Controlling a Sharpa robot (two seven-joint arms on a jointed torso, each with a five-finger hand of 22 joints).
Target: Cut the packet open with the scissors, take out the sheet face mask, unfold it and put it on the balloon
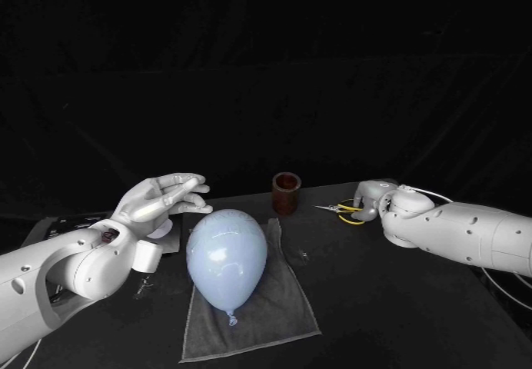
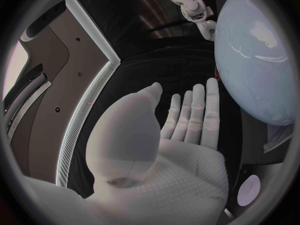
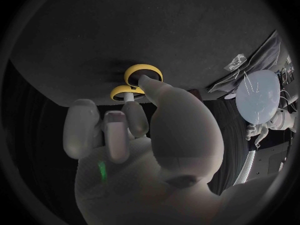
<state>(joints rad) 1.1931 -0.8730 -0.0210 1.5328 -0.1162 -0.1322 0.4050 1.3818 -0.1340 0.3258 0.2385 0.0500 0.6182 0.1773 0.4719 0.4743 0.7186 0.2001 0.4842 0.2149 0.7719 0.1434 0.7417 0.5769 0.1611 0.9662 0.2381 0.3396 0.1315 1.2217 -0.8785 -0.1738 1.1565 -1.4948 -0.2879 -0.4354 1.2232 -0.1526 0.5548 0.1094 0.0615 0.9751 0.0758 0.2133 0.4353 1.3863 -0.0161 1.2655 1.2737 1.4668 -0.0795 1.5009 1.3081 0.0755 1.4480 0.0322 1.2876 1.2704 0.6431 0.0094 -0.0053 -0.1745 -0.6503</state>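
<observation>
A pale blue balloon [image 1: 227, 254] [image 2: 262, 60] [image 3: 259, 95] lies on a grey towel [image 1: 261, 319] in the middle of the table. My left hand [image 1: 166, 196] [image 2: 169, 145] hovers beside the balloon's far left end, fingers stretched out and holding nothing. At the back right, the yellow-handled scissors [image 1: 346, 209] [image 3: 142, 75] are just above the table. My right hand [image 1: 364, 204] [image 3: 144, 135] holds them, with the thumb tip in one handle loop and a fingertip in the other. A small pale scrap [image 1: 297, 254] lies on the table just right of the towel.
A brown cylindrical cup [image 1: 287, 192] stands behind the balloon, between the two hands. A tray-like stand [image 1: 67, 223] [image 2: 87, 100] with a pale rim sits at the table's left edge. A white round object [image 1: 150, 254] rests left of the balloon.
</observation>
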